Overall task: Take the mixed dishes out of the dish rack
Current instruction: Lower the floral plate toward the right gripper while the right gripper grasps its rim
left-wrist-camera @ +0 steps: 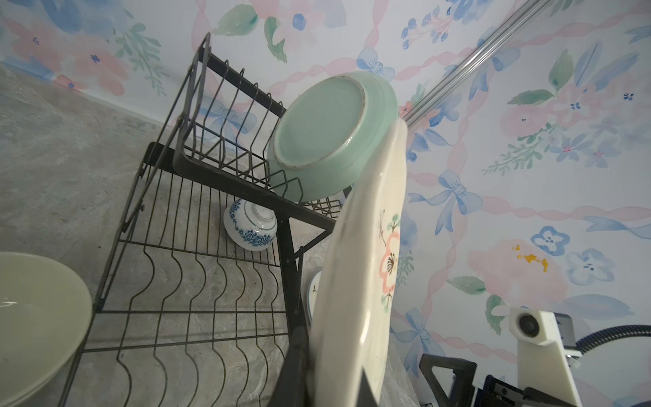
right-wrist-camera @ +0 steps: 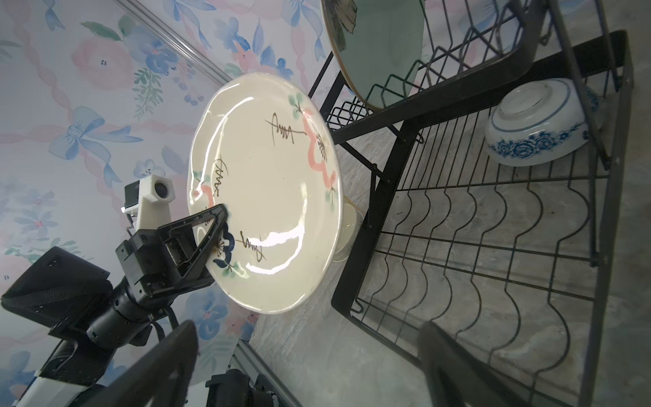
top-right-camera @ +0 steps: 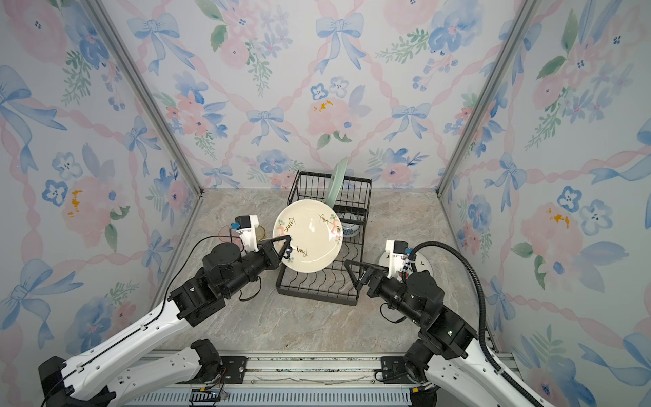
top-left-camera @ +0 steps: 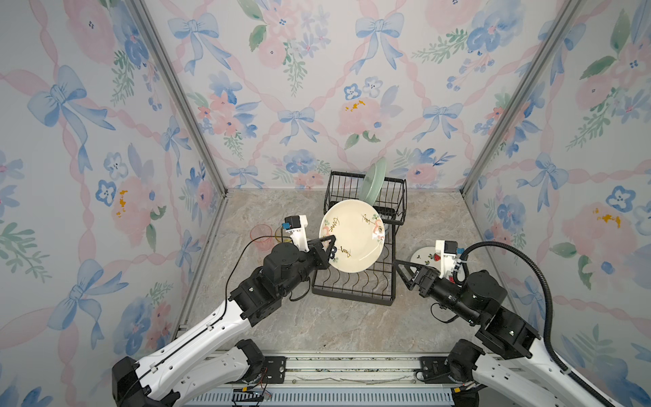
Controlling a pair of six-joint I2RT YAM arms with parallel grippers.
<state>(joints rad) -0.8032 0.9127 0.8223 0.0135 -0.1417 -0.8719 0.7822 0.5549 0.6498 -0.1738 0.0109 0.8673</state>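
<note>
My left gripper (top-left-camera: 331,251) is shut on the rim of a cream plate (top-left-camera: 352,236) with pink flowers, holding it tilted above the black wire dish rack (top-left-camera: 352,289). The left wrist view shows the plate (left-wrist-camera: 355,282) edge-on between the jaws. A pale green plate (top-left-camera: 373,181) stands in the raised basket tier. Beneath that tier a blue-and-white bowl (right-wrist-camera: 535,123) lies upside down on the lower tray. My right gripper (top-left-camera: 403,275) hangs open by the rack's right side, with nothing between its fingers.
A strawberry-print plate (top-left-camera: 424,257) lies on the table beneath my right wrist. A pink tumbler (top-left-camera: 260,236) and a yellow one (top-left-camera: 280,235) stand left of the rack, behind my left wrist. A cream bowl (left-wrist-camera: 35,317) sits by the rack's left edge.
</note>
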